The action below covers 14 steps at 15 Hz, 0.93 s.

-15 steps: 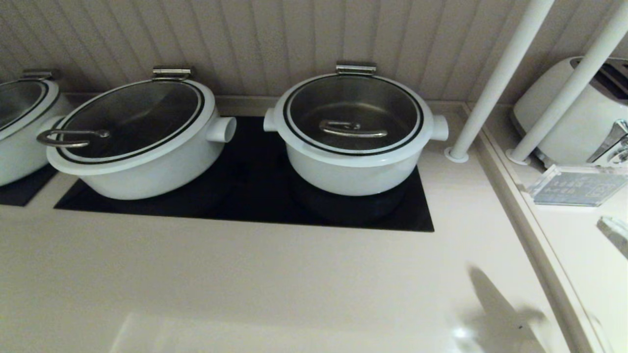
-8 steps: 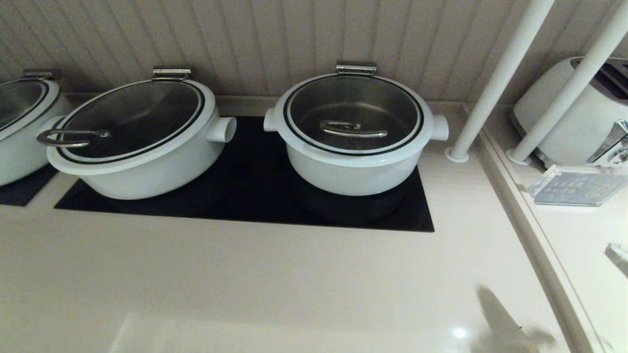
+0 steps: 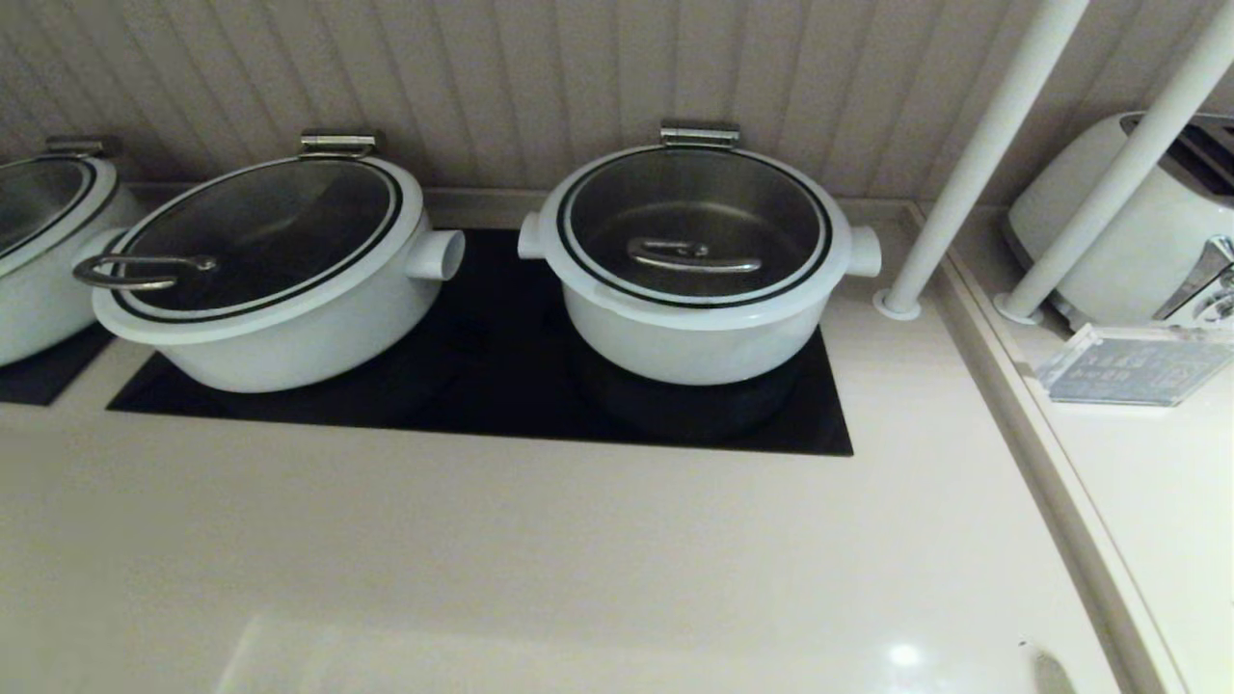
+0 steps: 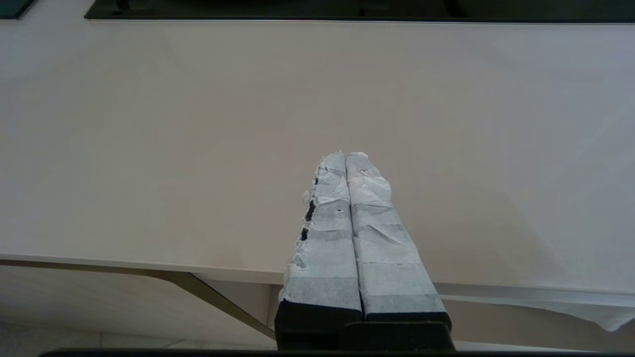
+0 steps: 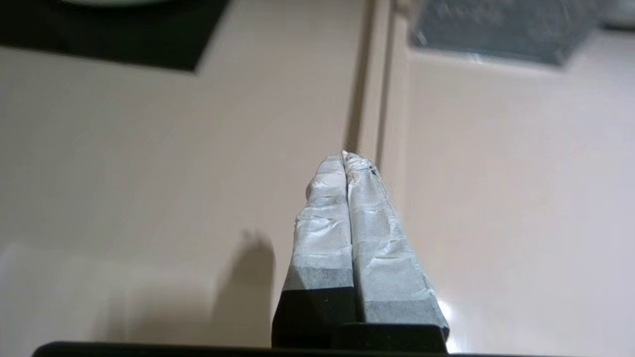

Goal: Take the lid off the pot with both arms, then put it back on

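Observation:
The round white pot (image 3: 694, 342) with two stubby side handles stands on the black cooktop (image 3: 501, 395) at the back middle. The glass lid (image 3: 762, 207) with its curved steel bar handle (image 3: 692, 254) sits closed on it. Neither arm shows in the head view. My left gripper (image 4: 346, 154) is shut and empty above the counter's front edge. My right gripper (image 5: 344, 154) is shut and empty over the pale counter near the raised ledge, far in front of the pot.
A wider white pot (image 3: 280, 318) with a loop-handled lid stands to the left, another pot (image 3: 39, 289) further left. Two white slanted poles (image 3: 974, 164) rise at the right. A toaster (image 3: 1118, 231) and a clear sign holder (image 3: 1128, 366) stand on the right ledge.
The right gripper's tip at the right edge and its shadow on the counter have drawn back toward me, the tip out of the head view and the shadow almost out of it. The pot and lid have not moved.

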### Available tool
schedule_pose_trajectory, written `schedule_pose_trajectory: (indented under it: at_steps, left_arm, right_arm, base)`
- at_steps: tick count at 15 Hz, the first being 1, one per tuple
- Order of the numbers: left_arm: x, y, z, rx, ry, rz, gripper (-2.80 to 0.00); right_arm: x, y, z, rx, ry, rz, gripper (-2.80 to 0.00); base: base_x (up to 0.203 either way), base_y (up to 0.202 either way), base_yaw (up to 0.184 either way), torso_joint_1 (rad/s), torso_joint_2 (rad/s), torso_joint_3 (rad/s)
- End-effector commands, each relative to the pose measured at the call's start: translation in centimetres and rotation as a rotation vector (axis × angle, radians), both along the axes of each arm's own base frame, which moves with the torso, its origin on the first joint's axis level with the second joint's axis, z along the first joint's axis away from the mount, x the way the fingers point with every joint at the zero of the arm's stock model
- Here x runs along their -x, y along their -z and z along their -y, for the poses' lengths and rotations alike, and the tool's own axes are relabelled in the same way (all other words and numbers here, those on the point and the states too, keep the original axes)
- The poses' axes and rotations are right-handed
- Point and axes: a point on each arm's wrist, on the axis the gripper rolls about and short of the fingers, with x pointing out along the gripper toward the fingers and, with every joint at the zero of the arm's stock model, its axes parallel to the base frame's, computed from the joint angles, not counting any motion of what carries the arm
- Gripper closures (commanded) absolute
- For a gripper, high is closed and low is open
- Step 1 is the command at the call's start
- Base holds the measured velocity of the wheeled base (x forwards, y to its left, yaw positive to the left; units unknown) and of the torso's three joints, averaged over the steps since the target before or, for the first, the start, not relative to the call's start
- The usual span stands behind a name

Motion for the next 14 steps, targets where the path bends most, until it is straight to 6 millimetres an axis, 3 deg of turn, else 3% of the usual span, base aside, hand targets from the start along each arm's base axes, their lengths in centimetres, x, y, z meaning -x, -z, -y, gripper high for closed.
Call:
schedule_pose_trajectory:
  at_steps: [1,9,14]
  left_arm:
    - [0.0,0.0,0.0,-0.001,0.0,0.001,0.0]
    - [0.0,0.0,0.0,0.001,0.0,0.001,0.0]
    - [0.0,0.0,0.0,0.002,-0.003,0.001,0.0]
  right_arm:
    - [1.8,1.1,-0.1,0.003,0.011,0.03,0.0]
    - [4.2,4.1,0.0,0.026,0.036,-0.003,0.0]
    - [4.7,4.3,0.0,0.021,0.029,0.047,0.0]
  base:
    - [0.0,0.0,0.0,0.0,0.0,0.0]
    - [0.0,0.0,0.0,0.0,0.0,0.0]
    - [0.0,0.0,0.0,0.0,0.0,0.0]
